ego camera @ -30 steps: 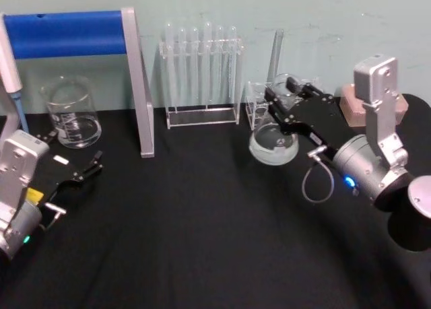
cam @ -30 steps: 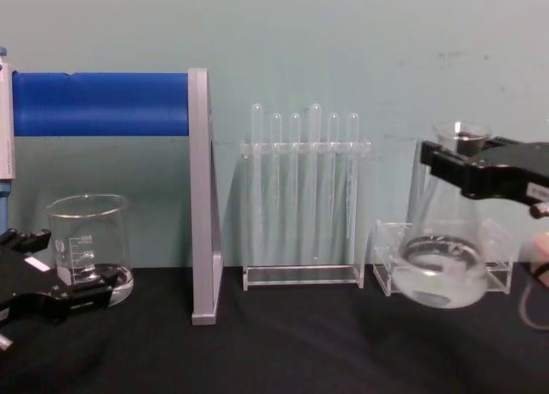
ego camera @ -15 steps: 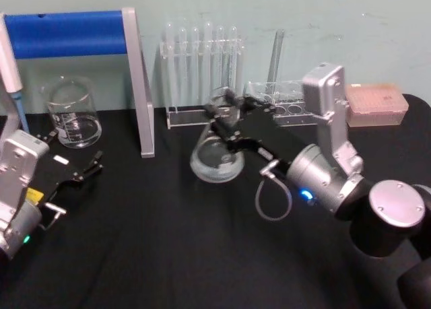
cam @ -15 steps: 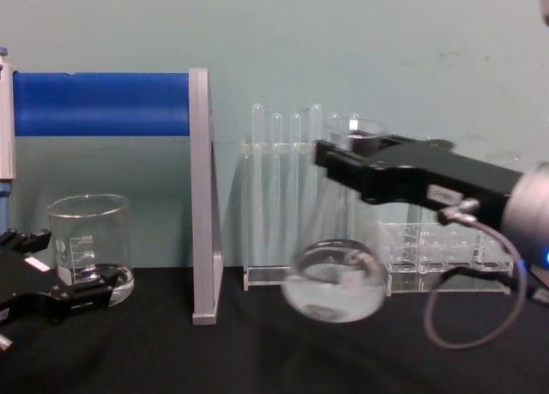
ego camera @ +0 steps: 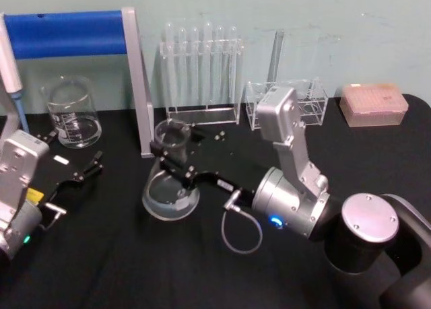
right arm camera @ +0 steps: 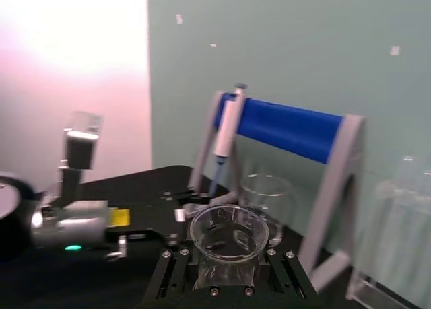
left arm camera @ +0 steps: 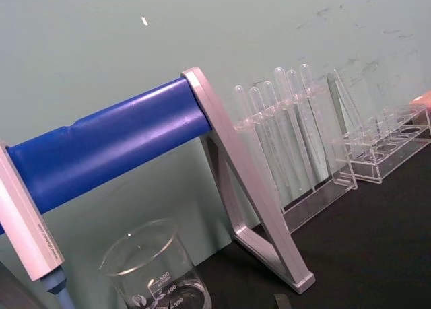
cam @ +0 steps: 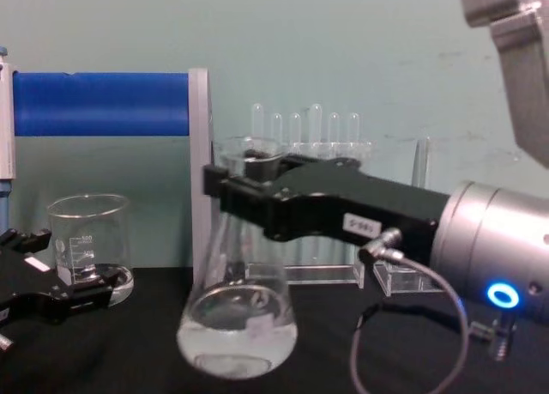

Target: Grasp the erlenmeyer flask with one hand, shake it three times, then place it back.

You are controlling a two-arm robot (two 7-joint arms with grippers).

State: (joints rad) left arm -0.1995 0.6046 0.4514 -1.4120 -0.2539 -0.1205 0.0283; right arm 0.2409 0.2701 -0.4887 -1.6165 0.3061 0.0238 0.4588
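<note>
The erlenmeyer flask [ego camera: 171, 186] is clear glass with a wide round base and a narrow flared neck. It is held up slightly tilted left of the table's middle, in front of the grey post. My right gripper [ego camera: 176, 155], black with a small white label and a silver-grey wrist, is shut on its neck just under the rim. The chest view shows the flask [cam: 237, 324] large, its base low over the black cloth, with the right gripper [cam: 250, 186] clamping the neck. In the right wrist view the flask rim [right arm camera: 229, 229] sits between the fingers. My left gripper [ego camera: 67, 155] rests open at the left edge.
A glass beaker [ego camera: 71, 112] stands back left under a blue bar stand [ego camera: 67, 33] that holds a pipette [ego camera: 11, 66]. A test tube rack [ego camera: 202, 73], a small acrylic rack [ego camera: 286, 104] and a pink box [ego camera: 374, 104] line the back wall.
My right gripper has swung the flask from the back right, by the small acrylic rack, leftward and nearer to me, to left of centre. The left arm has not moved.
</note>
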